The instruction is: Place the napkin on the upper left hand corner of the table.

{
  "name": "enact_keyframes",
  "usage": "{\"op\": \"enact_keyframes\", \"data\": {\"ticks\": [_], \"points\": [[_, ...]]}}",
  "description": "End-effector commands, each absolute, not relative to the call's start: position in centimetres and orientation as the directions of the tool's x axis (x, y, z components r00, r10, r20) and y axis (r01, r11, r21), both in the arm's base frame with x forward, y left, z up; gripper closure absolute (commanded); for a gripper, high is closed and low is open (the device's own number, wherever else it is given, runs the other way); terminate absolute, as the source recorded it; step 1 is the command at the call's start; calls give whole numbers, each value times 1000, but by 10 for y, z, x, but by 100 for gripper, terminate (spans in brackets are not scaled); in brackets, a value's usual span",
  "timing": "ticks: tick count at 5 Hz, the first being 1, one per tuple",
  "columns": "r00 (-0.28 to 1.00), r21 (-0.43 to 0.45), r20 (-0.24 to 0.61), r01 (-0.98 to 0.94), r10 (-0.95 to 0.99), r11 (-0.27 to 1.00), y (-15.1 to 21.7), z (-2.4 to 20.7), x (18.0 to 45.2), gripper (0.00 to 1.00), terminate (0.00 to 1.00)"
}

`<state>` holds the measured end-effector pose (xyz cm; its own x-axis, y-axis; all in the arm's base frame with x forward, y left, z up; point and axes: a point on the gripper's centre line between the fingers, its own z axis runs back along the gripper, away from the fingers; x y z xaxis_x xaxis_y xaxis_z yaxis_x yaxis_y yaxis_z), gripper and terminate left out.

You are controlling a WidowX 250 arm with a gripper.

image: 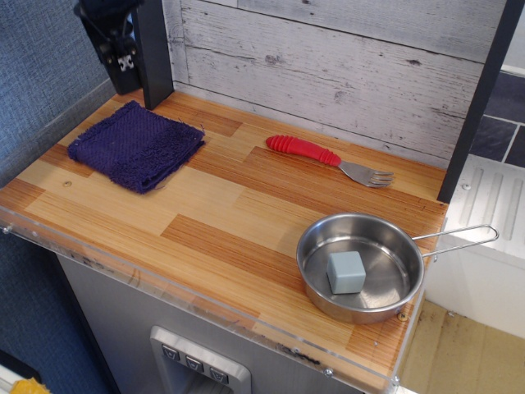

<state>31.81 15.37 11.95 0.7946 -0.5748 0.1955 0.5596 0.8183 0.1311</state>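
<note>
Flat, dark purple napkin (136, 146) lies free; claw (121, 67) grip state unclear.

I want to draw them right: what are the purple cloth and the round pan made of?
The dark purple square cloth looks like soft terry fabric: nubbly surface, frayed edges, matte. The round silver pan looks like polished steel: shiny, with reflections inside and a thin wire handle.

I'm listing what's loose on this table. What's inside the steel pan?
Inside the steel pan sits one pale grey-blue block, resting on the bottom. Nothing else shows; the spot beneath the block is covered.
</note>
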Motion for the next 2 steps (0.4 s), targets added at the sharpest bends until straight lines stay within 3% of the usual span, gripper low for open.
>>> {"op": "enact_keyframes", "data": {"ticks": [1, 2], "points": [[785, 184, 218, 551, -580, 814, 156, 140, 314, 0, 0], [785, 184, 218, 551, -580, 814, 156, 140, 314, 0, 100]]}}
